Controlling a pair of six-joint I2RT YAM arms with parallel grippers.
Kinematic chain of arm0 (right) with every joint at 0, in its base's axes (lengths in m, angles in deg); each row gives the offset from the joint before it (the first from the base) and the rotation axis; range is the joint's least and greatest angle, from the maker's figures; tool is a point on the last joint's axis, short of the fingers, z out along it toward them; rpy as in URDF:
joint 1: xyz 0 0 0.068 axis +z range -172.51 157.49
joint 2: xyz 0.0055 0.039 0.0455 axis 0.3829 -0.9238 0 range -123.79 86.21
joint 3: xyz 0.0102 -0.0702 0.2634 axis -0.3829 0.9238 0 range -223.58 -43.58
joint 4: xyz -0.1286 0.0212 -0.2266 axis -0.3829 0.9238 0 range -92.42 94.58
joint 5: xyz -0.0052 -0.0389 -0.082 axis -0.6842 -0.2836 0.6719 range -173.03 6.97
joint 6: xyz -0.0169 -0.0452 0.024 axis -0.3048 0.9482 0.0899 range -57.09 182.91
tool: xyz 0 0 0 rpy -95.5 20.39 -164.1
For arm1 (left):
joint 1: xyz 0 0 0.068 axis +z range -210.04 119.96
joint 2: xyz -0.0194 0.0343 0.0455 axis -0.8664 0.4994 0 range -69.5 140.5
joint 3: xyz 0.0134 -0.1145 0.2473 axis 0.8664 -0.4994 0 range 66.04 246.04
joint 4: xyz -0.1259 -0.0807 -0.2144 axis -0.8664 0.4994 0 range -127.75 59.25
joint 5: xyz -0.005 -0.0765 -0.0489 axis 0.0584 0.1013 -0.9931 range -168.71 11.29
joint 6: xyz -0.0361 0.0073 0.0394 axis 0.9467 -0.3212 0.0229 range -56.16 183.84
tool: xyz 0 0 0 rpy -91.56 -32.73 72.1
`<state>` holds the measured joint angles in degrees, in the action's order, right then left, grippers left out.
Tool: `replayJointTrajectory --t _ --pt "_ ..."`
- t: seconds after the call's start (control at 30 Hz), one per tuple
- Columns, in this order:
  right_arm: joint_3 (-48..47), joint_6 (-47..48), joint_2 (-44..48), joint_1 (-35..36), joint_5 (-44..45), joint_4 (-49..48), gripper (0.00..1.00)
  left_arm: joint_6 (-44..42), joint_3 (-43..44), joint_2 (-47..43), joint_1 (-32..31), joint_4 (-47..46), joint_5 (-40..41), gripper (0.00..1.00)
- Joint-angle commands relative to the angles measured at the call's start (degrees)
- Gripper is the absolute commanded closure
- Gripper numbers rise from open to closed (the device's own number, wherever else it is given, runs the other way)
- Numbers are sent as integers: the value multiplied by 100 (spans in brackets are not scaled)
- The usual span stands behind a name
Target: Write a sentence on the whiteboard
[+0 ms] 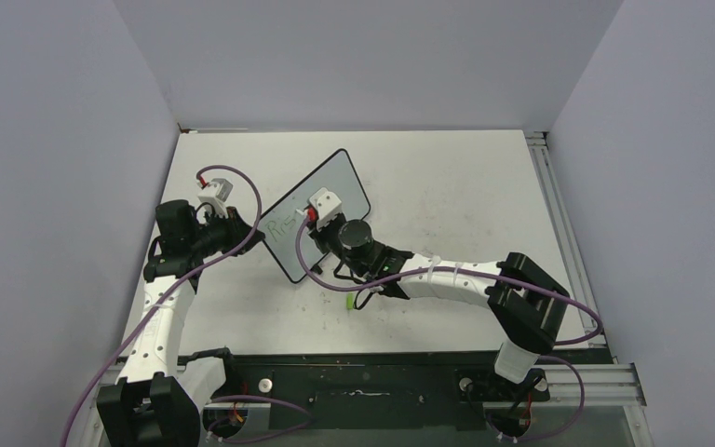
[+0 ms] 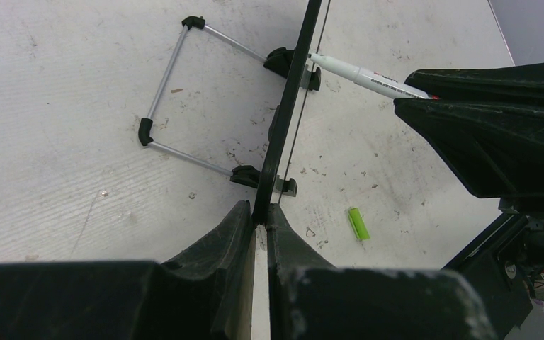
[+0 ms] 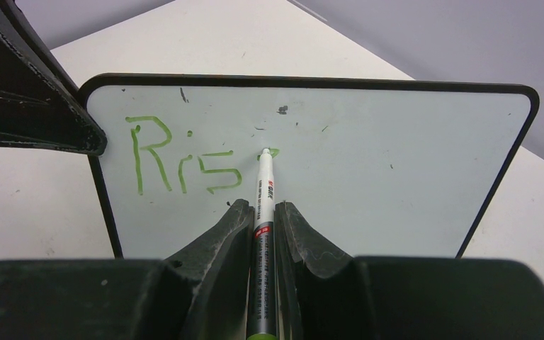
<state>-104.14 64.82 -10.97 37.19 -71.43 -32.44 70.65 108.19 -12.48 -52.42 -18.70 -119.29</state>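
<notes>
1. The bench (image 1: 447, 186) is a white top, scuffed with grey marks. The left wrist view shows it speckled with small dark flecks.
2. Pale lilac-grey walls (image 1: 354, 56) close it in at the back and on both sides. A metal rail (image 1: 559, 214) runs along its right edge, and a dark strip at the near edge carries both arm bases.
3. The whiteboard (image 1: 326, 182) stands upright left of the bench's middle. It is turned at an angle, with its written face toward the right arm.
4. Behind the board a wire stand (image 2: 173, 92) with black corner pieces rests on the bench. Black feet sit at the frame's lower edge.
5. The left fingers (image 2: 234, 234) are closed on the whiteboard's side edge, and the frame runs edge-on between them.
6. The right fingers (image 3: 235, 227) pinch a marker (image 3: 263, 191) by its white barrel. It points away from the wrist, and its tip touches the board's face.
7. The sentence (image 3: 184, 159) so far reads "Ris" in thin green strokes. In the right wrist view it sits in the board's upper left, and a small green mark lies at the marker tip, just right of the "s".
8. A green cap (image 2: 356, 223) lies loose on the bench on the written side, near the board's foot but apart from it. In the top view it is just beside the right forearm.
</notes>
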Motion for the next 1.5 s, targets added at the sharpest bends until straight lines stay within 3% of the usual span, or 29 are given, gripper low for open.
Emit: replayJointTrajectory --t 0.0,1.47 --pt "-211 46 70 67 -32 -380 95 22 260 -88 13 -173 -125 100" --pt "237 -103 37 124 128 -145 95 22 271 -90 18 -169 -116 100"
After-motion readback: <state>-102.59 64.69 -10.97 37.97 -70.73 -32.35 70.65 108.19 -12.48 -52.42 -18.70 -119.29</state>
